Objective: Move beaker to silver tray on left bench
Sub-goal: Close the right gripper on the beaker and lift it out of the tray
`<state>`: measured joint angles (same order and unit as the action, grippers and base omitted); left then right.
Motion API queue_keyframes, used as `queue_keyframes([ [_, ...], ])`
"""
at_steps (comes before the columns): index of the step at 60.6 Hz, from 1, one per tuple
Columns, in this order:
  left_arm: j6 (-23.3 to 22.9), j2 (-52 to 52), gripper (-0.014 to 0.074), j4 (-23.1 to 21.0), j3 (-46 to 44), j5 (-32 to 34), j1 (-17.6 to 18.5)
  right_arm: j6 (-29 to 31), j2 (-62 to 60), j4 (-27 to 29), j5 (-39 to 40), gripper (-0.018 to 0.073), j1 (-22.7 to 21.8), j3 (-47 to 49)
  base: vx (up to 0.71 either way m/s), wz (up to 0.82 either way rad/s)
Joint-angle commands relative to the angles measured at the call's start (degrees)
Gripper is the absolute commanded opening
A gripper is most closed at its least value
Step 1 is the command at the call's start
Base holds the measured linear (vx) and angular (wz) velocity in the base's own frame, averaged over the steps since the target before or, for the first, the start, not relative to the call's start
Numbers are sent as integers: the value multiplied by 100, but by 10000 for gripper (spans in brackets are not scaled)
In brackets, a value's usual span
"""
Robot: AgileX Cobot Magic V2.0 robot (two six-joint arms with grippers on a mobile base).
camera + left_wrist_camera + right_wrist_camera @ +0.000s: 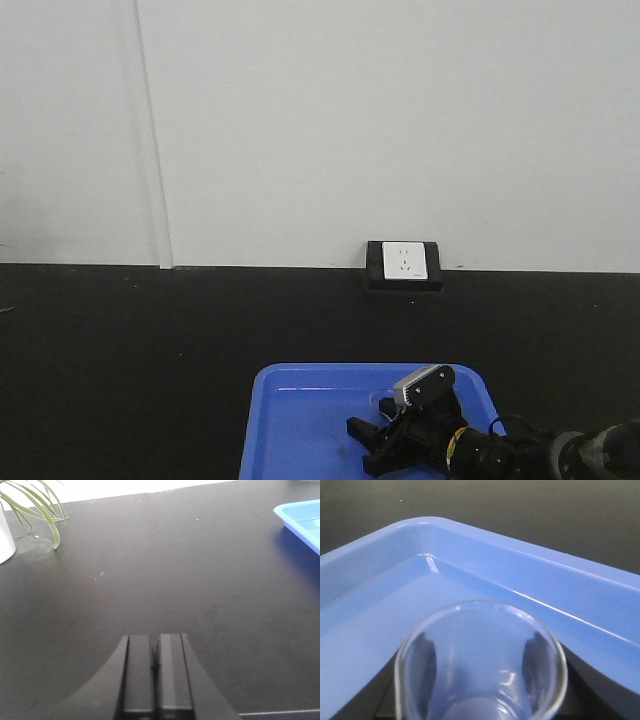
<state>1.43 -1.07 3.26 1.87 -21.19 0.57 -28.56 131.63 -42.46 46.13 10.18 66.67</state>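
Note:
The clear glass beaker [480,630] fills the lower part of the right wrist view, mouth toward the camera, over the floor of a blue tray [380,625]. My right gripper [481,652] is shut on it, with a dark finger showing through the glass wall on each side. In the front view the right gripper [366,445] sits low inside the blue tray [300,420]. My left gripper [156,641] is shut with nothing in it, well above the black bench [150,570]. The silver tray is out of view.
A potted plant [35,505] with a white pot stands at the far left of the bench. A corner of the blue tray [300,515] lies at the right of the left wrist view. A wall socket [404,263] sits at the bench's back edge.

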Motion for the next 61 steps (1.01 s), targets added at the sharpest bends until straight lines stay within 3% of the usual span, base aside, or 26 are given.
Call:
queue_keyframes([
  [1, -10, -43, 1, -16, 114, 433, 33, 41, -342, 216, 397, -17, -84, 138, 0, 0],
  [10, -10, -43, 1, -16, 114, 433, 33, -16, -448, 217, 298, -15, -131, 118, 0, 0],
  [23, -10, -43, 1, -16, 114, 433, 33, -122, -1214, -110, -633, -14, -124, 118, 0, 0],
  [34, -10, -43, 1, -16, 114, 433, 33, -1519, -2531, -1146, -1971, -14, -124, -144, 0, 0],
  [39, -10, -43, 1, -16, 114, 433, 33, -2261, -3268, -1776, -2437, -14, -124, -625, 0, 0],
  [46, -10, -43, 1, -16, 114, 433, 33, -2854, -4402, -2458, -2849, -14, -124, -1513, 0, 0],
  [61, -10, -43, 1, -16, 114, 433, 33, -3150, -6990, -2615, -3136, -14, -124, -3606, 0, 0],
])
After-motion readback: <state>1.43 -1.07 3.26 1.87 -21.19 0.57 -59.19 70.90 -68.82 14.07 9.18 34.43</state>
